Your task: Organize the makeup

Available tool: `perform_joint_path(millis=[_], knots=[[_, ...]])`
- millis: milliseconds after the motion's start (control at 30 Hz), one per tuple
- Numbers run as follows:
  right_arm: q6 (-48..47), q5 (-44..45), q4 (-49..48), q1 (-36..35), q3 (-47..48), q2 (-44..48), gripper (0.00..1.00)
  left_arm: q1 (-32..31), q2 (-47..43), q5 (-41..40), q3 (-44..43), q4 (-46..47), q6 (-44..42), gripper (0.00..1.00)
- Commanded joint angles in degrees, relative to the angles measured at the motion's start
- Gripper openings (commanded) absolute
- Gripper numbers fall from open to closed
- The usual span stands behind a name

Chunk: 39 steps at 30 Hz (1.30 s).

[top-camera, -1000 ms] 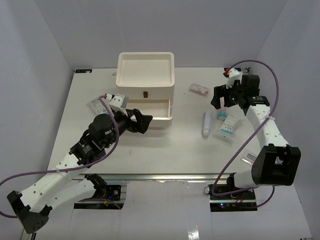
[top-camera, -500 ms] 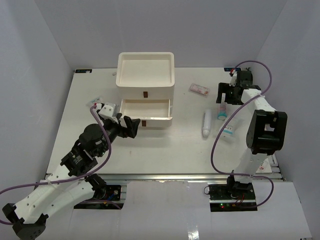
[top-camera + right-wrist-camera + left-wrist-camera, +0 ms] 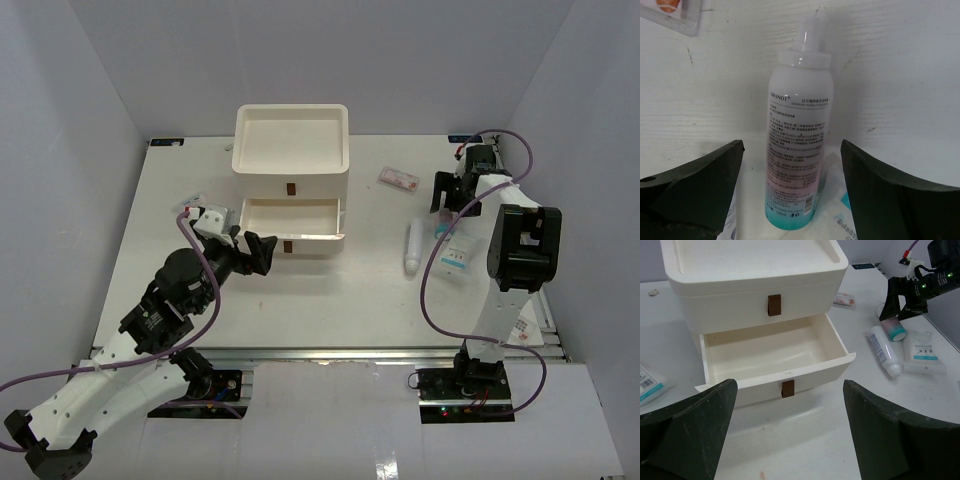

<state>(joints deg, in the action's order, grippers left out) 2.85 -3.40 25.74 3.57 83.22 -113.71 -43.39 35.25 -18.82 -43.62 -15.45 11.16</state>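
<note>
1. Left hand [image 3: 262, 253], released, faces the white drawer box's [image 3: 291, 180] open drawer [image 3: 772, 352].
2. Right of the box, the right hand [image 3: 790, 170], released, straddles a white-and-teal bottle [image 3: 797, 145] without touching it.
3. A white tube [image 3: 412, 247], sachet [image 3: 458, 258] and pink packet [image 3: 398, 179] lie right of the box on the table [image 3: 330, 290].

A matte white rectangular desk [image 3: 330, 300] occupies the enclosure. Three plain pale grey walls bound it: back wall [image 3: 320, 60], left wall [image 3: 60, 150] and right wall [image 3: 600, 110]. A silver metal rail [image 3: 330, 353] runs along the near desk edge. Lighting is even and diffuse, and shadows are soft.
</note>
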Motion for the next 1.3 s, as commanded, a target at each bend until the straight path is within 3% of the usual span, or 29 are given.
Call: perform_joint_path(millis=[0, 133, 300, 467, 633, 800, 967, 1133, 1267], knots=[[1.38, -0.9, 0.44, -0.15, 1.33, -1.53, 0.72, 0.69, 0.17, 0.62, 0.3, -0.02, -0.26, 0.98], [1.62, -0.98, 0.28, -0.13, 1.43, -2.1, 0.59, 0.86, 0.17, 0.62, 0.37, -0.02, -0.26, 0.98], [1.02, -0.48, -0.95, -0.06, 0.54, -0.29, 0.25, 0.9, 0.08, 0.8, 0.41, 0.02, -0.17, 0.98], [-0.55, -2.11, -5.71, -0.06, -3.29, 7.04, 0.09, 0.94, 0.16, 0.8, 0.46, -0.02, -0.07, 0.98], [-5.43, -7.09, -10.02, -0.64, -5.71, 16.54, 0.08, 1.03, 0.16, 0.89, 0.46, -0.02, 0.08, 0.98], [-14.48, -21.93, -10.05, -2.9, -5.02, 22.75, 0.08, 1.54, 0.17, 0.85, 0.55, 0.1, 0.13, 0.98], [-28.49, -32.93, -5.31, -14.96, -2.44, 28.24, 0.08, 2.16, 0.08, 0.63, 0.63, 0.15, 0.18, 0.98], [-36.94, -31.64, -1.4, -29.8, 1.28, 29.27, 0.08, 2.57, -0.75, 0.63, 0.86, 0.43, 0.27, 0.98], [-40.62, -23.88, 1.86, -39.03, 8.0, 24.31, 0.08, 2.79, -3.81, 0.63, 1.83, 1.69, 0.19, 0.98]])
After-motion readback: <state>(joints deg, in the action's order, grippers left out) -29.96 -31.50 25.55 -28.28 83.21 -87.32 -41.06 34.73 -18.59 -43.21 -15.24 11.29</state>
